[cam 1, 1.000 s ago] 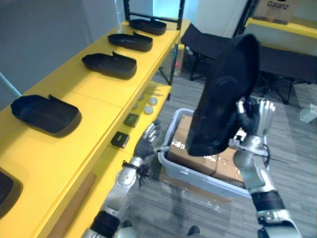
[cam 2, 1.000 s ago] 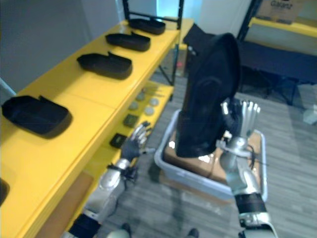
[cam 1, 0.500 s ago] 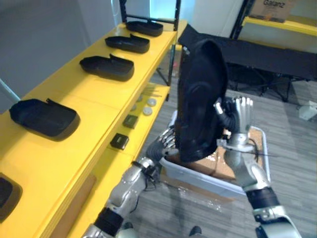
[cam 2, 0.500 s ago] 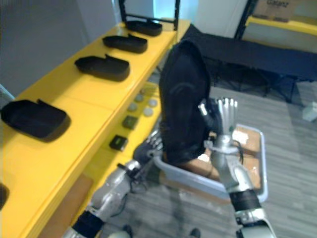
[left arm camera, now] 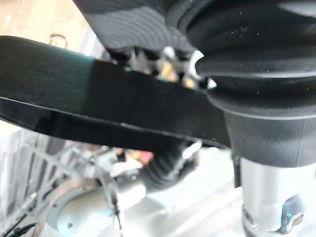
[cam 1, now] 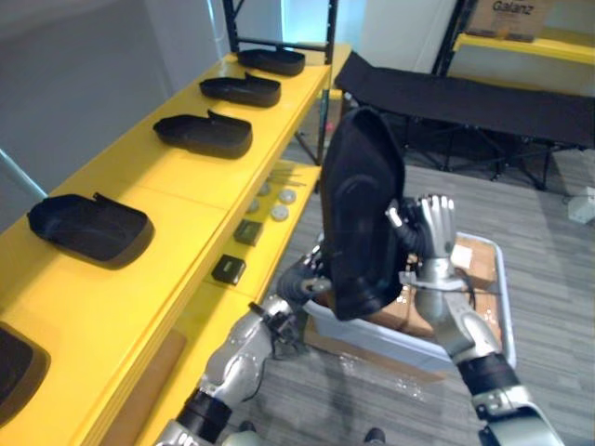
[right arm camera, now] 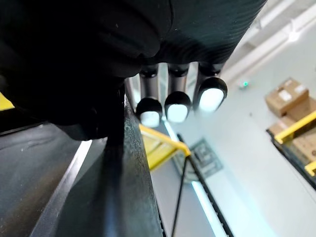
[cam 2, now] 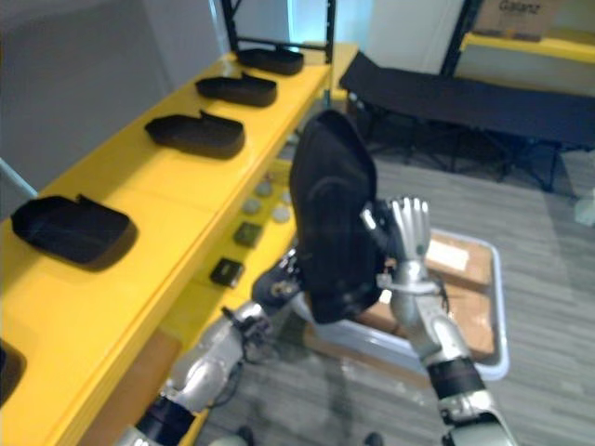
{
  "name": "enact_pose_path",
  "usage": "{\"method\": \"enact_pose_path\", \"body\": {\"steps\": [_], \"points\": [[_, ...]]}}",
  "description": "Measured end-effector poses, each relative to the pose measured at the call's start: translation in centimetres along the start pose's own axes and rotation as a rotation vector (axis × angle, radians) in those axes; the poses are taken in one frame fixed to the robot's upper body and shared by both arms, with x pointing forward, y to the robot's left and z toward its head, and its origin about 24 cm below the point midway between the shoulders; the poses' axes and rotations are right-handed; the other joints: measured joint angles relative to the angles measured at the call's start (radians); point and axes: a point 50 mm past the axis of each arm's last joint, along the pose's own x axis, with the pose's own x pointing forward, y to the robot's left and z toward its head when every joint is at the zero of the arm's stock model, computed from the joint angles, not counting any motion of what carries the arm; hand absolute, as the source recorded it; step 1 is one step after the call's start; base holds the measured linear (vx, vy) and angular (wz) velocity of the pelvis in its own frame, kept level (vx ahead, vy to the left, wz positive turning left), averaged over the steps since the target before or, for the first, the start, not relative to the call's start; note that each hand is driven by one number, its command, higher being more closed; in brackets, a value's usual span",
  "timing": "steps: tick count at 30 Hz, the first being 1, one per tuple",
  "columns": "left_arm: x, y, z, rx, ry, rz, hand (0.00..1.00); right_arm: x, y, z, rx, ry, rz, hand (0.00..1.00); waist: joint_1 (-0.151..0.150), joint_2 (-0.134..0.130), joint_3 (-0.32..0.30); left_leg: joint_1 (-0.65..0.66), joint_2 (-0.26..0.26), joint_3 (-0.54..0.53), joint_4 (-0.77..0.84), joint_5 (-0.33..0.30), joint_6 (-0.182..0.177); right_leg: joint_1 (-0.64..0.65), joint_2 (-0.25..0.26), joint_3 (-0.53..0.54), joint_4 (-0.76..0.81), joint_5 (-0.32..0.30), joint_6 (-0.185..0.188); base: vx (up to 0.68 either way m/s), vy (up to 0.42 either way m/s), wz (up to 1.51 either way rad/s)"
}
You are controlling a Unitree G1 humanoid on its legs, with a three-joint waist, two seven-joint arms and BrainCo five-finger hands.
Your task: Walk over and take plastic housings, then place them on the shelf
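- Right hand (cam 1: 429,232) gripping the upright plastic housing's side edge; the left hand (cam 1: 299,279)'s grip beneath it I can't tell.
- If let go, it may slip into the bin (cam 1: 390,342).

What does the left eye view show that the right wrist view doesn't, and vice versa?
Left eye view's own: yellow shelf with a row of black housings, grey plastic bin of cardboard boxes, left hand at the lower end of the carried large black plastic housing. Right wrist view's own: strip lights on a pale ceiling. Shared: that housing, right hand gripping its edge.
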Motion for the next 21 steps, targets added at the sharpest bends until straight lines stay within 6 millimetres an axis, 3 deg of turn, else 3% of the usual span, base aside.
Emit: {"method": "enact_pose_path", "body": {"steps": [11, 21], "points": [[0.1, -0.2, 0.0, -0.009, 0.025, -0.009, 0.0, -0.7, 0.5, 0.5, 0.048, 0.021, 0.008, 1.0, 0.0, 0.0, 0.0, 0.0, -0.003, -0.004, 0.002, 0.0, 0.0, 0.002, -0.002, -0.003, 0.0, 0.0, 0.0, 0.0, 0.0, 0.0], [0.3, -0.6, -0.3, -0.01, 0.031, 0.004, 0.0, -1.1, 2.2, 2.7, 0.174, 0.039, 0.021, 1.0, 0.003, 0.001, 0.0, 0.0, -0.004, -0.009, 0.003, 0.0, 0.0, 0.002, -0.003, -0.007, 0.0, 0.0, 0.0, 0.0, 0.0, 0.0]]}}
